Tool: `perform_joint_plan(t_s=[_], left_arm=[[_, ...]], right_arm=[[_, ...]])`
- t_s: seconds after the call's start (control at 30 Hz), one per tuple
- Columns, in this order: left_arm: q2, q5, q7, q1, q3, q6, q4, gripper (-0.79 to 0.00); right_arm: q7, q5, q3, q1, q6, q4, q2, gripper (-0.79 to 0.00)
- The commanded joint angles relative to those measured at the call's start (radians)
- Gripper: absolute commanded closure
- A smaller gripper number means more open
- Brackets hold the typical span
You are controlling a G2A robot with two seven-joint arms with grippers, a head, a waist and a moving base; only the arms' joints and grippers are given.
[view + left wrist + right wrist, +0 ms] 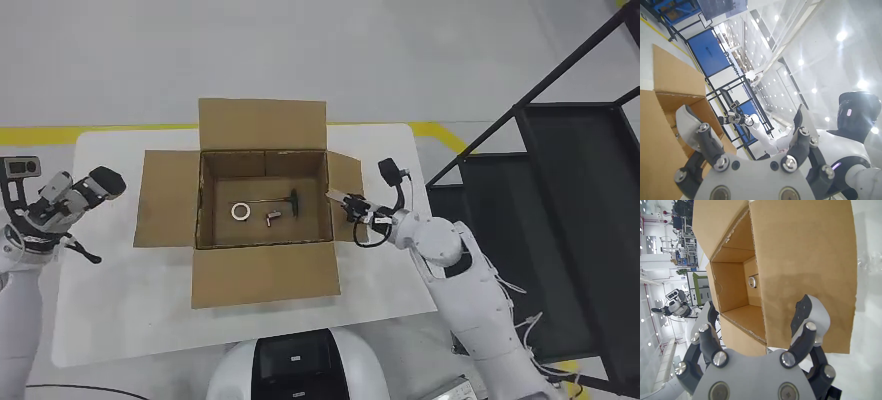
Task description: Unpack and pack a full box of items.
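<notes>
Closely, right claw (757,303) (spread) overhangs box flap (802,256).

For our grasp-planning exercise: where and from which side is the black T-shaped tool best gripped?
Probably across its thin shaft, from straight above: the T-shaped tool lies flat on the floor of the box, whose walls block any sideways approach.

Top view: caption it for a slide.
Open cardboard box holding a ring and a T-handled tool, right gripper at its flap.

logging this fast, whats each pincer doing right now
left pincer: open, holding nothing
right pincer: open, holding nothing, by the box
</notes>
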Motion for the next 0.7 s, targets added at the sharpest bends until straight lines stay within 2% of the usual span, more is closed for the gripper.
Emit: perform_joint_plan(t_s=[0.0,0.2,0.33,0.53,0.67], left_arm=[[0.001,-0.007,0.003,0.0,-0.01,-0.003,0.01,-0.785],[0.001,-0.015,0.027,0.001,-0.022,-0.027,0.041,-0.785],[0.001,-0.015,0.027,0.001,-0.022,-0.027,0.041,-0.785],[0.001,-0.015,0.027,0.001,-0.022,-0.027,0.041,-0.785],[0.001,-0.015,0.027,0.001,-0.022,-0.027,0.041,-0.785]], right_arm=[[-0.012,-0.009,0.001,-0.006,-0.011,-0.032,0.002,-0.785],[0.0,-0.054,-0.021,-0.041,-0.046,-0.17,0.008,-0.785],[0.055,-0.069,-0.076,-0.008,-0.096,-0.186,0.008,-0.785],[0.122,-0.117,-0.23,0.15,-0.087,-0.101,-0.01,-0.785],[0.178,-0.176,-0.348,0.288,-0.013,-0.011,-0.032,-0.785]])
